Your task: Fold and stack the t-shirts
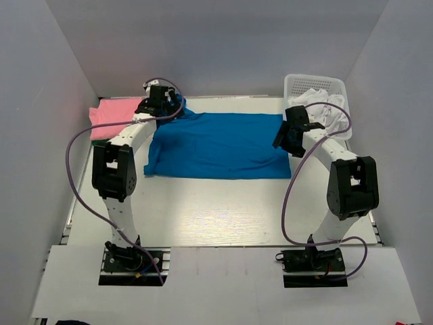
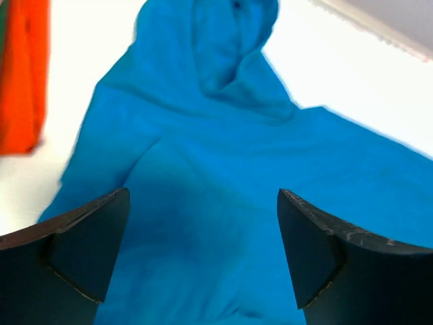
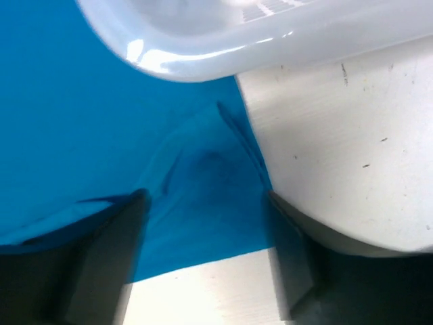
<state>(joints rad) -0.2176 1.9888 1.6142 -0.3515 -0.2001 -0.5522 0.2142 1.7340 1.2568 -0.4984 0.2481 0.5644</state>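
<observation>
Currently, the bright blue t-shirt (image 1: 216, 145) lies spread along the middle of the worktop's far edge. The left gripper (image 2: 203, 203), jaws wide, hangs over its bunched far-left end (nothing held). The right gripper (image 3: 203, 200), likewise wide, sits low over the shirt's right edge beside the white basket (image 1: 314, 82) in the far-right corner. A pink t-shirt (image 1: 111, 112) lies in the far-left corner.

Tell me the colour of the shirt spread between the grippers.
The shirt is bright blue, clearest in the top external view.

Blue t-shirt (image 1: 223, 145) — soft matt cloth; basket (image 3: 270, 40) — glossy white plastic.
</observation>
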